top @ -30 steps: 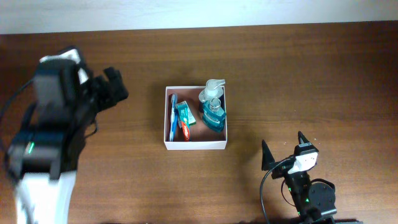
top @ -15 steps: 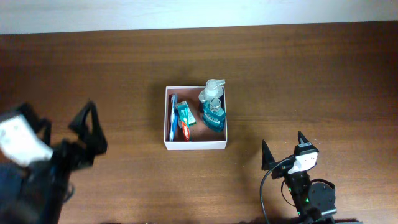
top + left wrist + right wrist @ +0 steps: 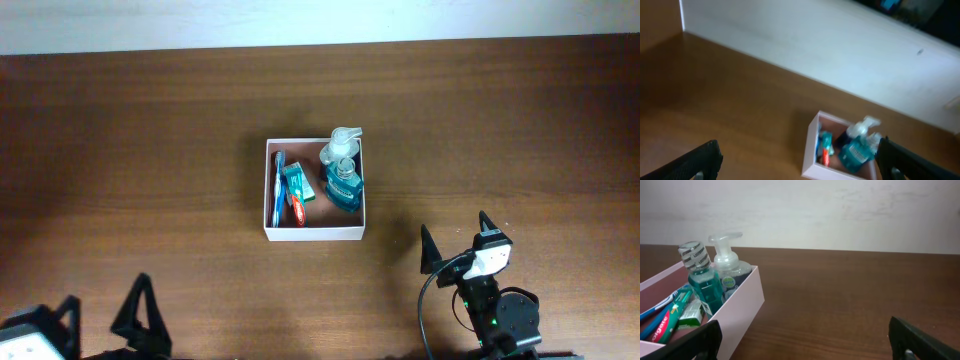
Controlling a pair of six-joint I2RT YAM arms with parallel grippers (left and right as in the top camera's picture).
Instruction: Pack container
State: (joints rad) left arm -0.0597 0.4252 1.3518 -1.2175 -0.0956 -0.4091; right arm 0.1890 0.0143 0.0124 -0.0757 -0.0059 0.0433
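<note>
The container (image 3: 315,233) is a white-walled square box in the middle of the table. It holds a teal mouthwash bottle (image 3: 342,186), a clear pump bottle (image 3: 338,145), a toothpaste tube (image 3: 298,190) and a blue toothbrush (image 3: 279,182). It also shows in the left wrist view (image 3: 812,150) and the right wrist view (image 3: 735,312). My left gripper (image 3: 105,318) is open and empty at the front left edge, far from the box. My right gripper (image 3: 455,238) is open and empty at the front right, a little right of the box.
A pale wall (image 3: 300,20) runs along the table's far edge. The brown wooden tabletop (image 3: 500,130) surrounds the box.
My left arm has pulled back from the left middle of the table to the front left edge. The right arm and the box contents have not moved.
</note>
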